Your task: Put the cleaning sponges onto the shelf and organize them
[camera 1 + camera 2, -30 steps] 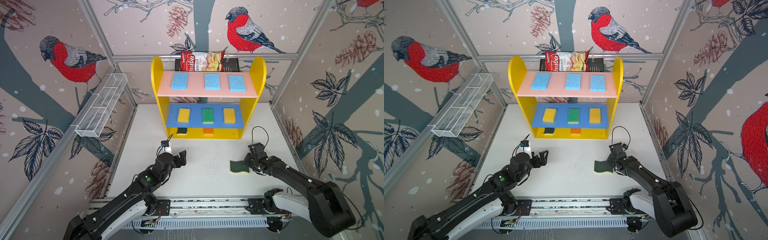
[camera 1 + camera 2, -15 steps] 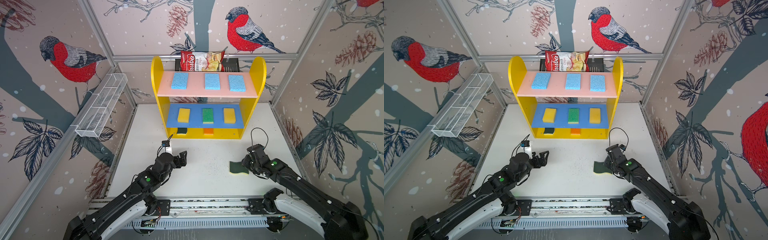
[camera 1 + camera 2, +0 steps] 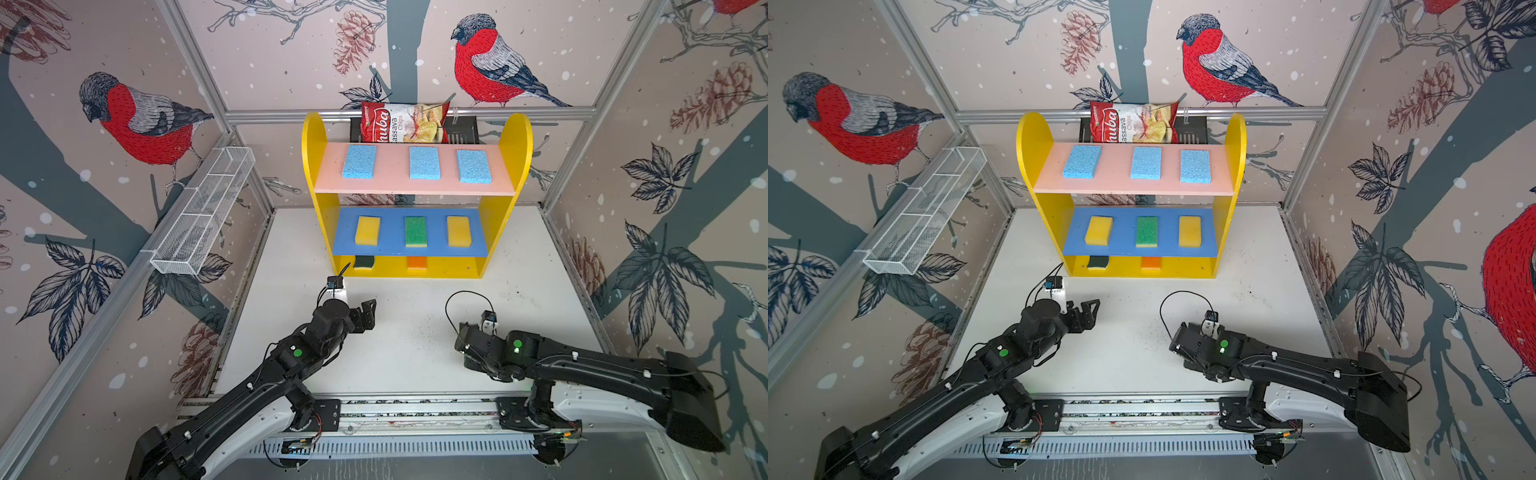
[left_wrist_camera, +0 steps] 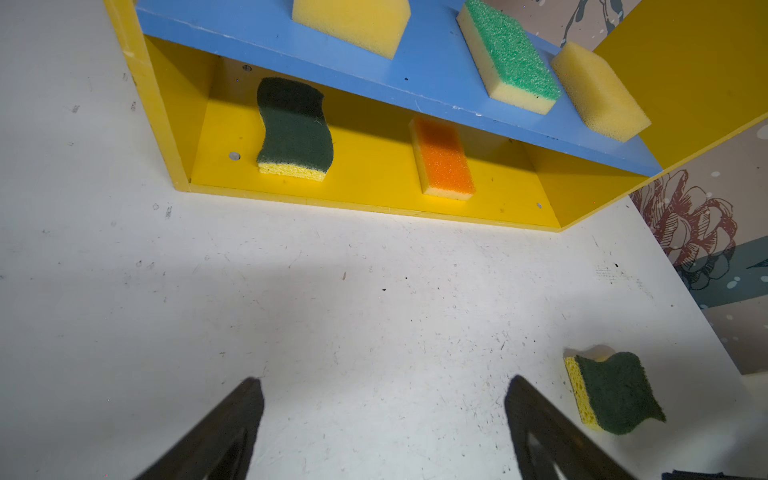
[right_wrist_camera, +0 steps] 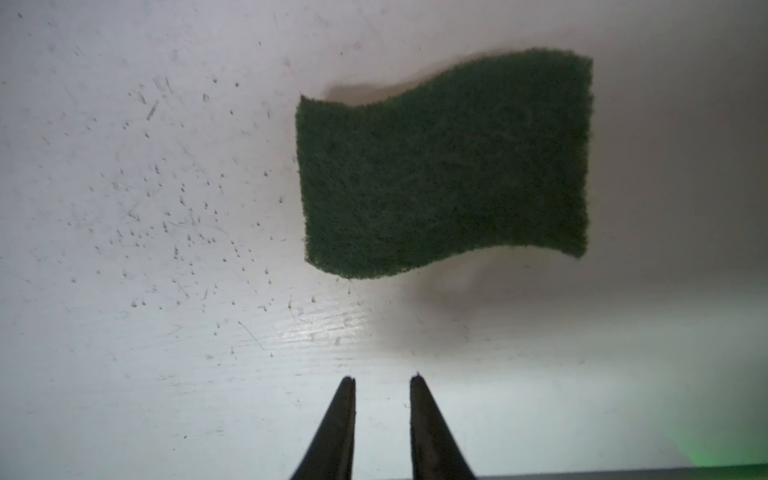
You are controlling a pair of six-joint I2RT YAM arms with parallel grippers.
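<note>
The shelf [image 3: 515, 137] stands at the back with three light blue sponges [image 3: 424, 163] on its pink board. On the blue board lie two yellow sponges [image 3: 367, 230] and a green-topped one [image 3: 415, 231] between them. A wavy dark green sponge [image 4: 295, 124] and an orange-topped one [image 4: 444, 156] lie on the yellow base. Another wavy dark green sponge [image 5: 444, 166] lies flat on the white table, hidden under the right wrist in both top views. My right gripper [image 5: 382, 380] hovers beside it, jaws a narrow gap apart and empty. My left gripper [image 4: 384, 386] is wide open over bare table, left of that sponge [image 4: 615, 392].
A red chips bag [image 3: 403, 123] leans on a black rack [image 3: 461, 129] behind the shelf. A white wire basket [image 3: 203, 212] hangs on the left wall. The arms' rail [image 3: 415, 415] runs along the front edge. Walls enclose the table on three sides.
My right arm has swung over the loose wavy sponge, which now hides under the wrist in the top views, and its jaws have narrowed. The left arm has hardly moved.
</note>
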